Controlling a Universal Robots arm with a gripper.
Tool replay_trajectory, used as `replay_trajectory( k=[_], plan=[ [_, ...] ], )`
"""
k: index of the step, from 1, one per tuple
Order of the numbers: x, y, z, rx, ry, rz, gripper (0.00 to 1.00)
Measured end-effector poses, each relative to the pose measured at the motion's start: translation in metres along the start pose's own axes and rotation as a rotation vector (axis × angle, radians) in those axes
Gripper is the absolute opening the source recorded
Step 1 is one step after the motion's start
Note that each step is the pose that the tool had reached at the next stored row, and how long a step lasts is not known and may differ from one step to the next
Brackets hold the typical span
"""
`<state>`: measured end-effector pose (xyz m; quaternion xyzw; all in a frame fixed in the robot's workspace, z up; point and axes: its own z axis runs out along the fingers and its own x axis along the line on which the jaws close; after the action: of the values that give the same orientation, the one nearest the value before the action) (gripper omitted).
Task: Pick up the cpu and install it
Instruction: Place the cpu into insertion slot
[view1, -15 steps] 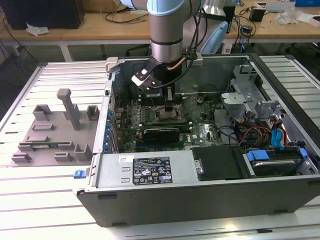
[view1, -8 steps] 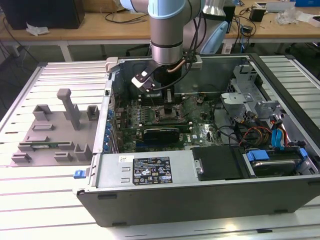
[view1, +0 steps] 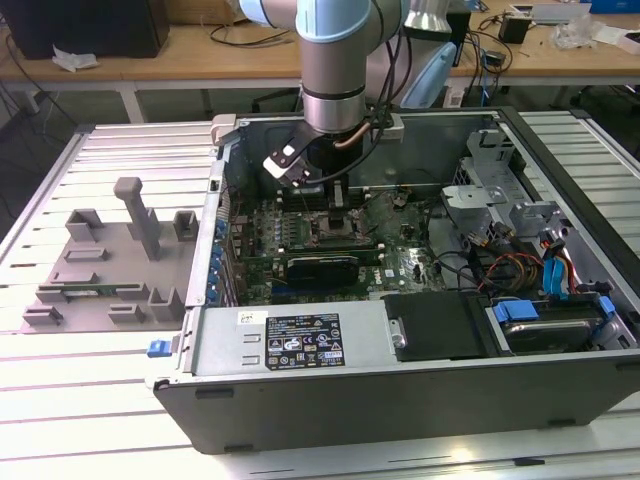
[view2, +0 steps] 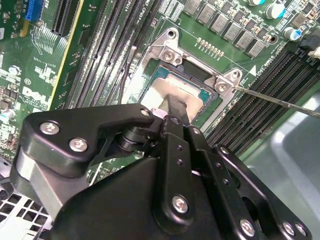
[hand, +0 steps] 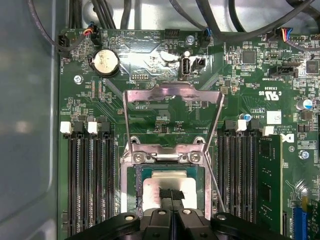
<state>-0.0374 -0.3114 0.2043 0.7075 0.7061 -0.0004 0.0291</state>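
Note:
The cpu (hand: 153, 186), a small square chip with a silvery top, lies flat in the motherboard socket (hand: 131, 176); the second wrist view shows the cpu (view2: 161, 91) inside the socket's metal frame. The socket's load plate (hand: 172, 96) stands hinged open behind it. My gripper (hand: 170, 194) is directly over the chip with its two black fingertips pressed together, at or just above the chip's top, and it hides part of it. In the exterior view the gripper (view1: 338, 207) reaches down into the open grey computer case (view1: 300, 400) at the motherboard's middle.
Memory slots (hand: 90, 185) flank the socket on both sides. The thin socket lever (view2: 280, 101) sticks out to one side. A long black card (view1: 322, 268) lies in front of the socket, and cables and drive bays (view1: 530, 260) are at the exterior view's right. A grey fixture tray (view1: 110, 260) sits outside the case.

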Motion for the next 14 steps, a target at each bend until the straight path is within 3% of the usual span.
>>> replay_trajectory(
  k=[8, 11, 14],
  plan=[
    [0.0004, 0.0003, -0.0011, -0.0017, 0.0029, 0.000, 0.11],
    [-0.0002, 0.0005, -0.0089, -0.0006, 0.0011, 0.000, 0.11],
    [-0.0008, 0.0010, -0.0222, -0.0005, 0.0006, 0.000, 0.11]
  ],
)
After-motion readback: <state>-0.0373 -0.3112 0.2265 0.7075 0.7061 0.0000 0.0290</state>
